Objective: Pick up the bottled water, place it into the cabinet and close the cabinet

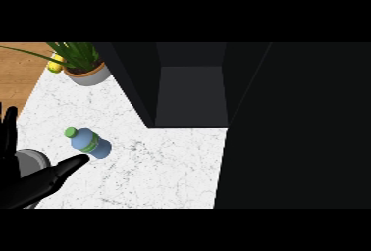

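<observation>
Partly cropped left hand (39, 184), tip at bottled water (91, 143)

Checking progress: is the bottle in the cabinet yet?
No, the bottled water sits on the counter, outside the open cabinet.

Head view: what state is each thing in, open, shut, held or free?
Cabinet: open, interior dark.
Bottled water: capped, on the counter, not held.
Right hand: out of view.
Left hand: open, resting at the left edge.
</observation>
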{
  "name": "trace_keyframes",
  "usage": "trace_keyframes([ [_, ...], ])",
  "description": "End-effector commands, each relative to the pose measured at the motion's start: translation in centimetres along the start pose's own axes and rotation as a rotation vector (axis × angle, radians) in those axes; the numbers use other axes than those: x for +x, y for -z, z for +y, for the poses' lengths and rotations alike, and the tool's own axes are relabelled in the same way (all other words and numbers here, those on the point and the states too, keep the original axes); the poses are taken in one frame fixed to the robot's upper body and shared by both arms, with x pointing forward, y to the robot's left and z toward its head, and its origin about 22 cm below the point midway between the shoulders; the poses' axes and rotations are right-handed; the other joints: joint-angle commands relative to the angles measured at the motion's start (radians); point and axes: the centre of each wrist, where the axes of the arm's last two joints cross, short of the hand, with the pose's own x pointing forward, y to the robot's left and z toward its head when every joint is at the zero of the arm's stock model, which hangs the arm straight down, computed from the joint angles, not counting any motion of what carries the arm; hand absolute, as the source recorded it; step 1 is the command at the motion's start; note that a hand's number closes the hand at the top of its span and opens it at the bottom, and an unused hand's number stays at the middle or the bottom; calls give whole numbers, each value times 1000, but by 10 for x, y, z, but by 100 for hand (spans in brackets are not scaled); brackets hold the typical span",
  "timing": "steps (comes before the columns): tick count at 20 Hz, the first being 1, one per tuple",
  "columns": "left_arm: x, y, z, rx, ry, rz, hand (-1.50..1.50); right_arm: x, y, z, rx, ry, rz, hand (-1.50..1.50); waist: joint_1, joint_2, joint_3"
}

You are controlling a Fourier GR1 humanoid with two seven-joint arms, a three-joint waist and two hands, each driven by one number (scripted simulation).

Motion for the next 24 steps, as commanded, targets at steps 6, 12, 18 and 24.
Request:
trace_keyframes([
  [6,-46,34,24,65,50,70,-150,45,-35,-3,35,-24,-58,-150,-10,0,0],
  [12,-76,41,46,66,90,102,-150,47,-29,3,31,-13,-64,-150,-3,-1,0],
  [18,-132,0,55,38,75,134,-150,41,-20,10,4,-10,-59,-150,6,-3,-1],
  [24,-178,35,56,67,76,154,-150,45,-28,4,23,-32,-72,-150,-10,0,0],
])
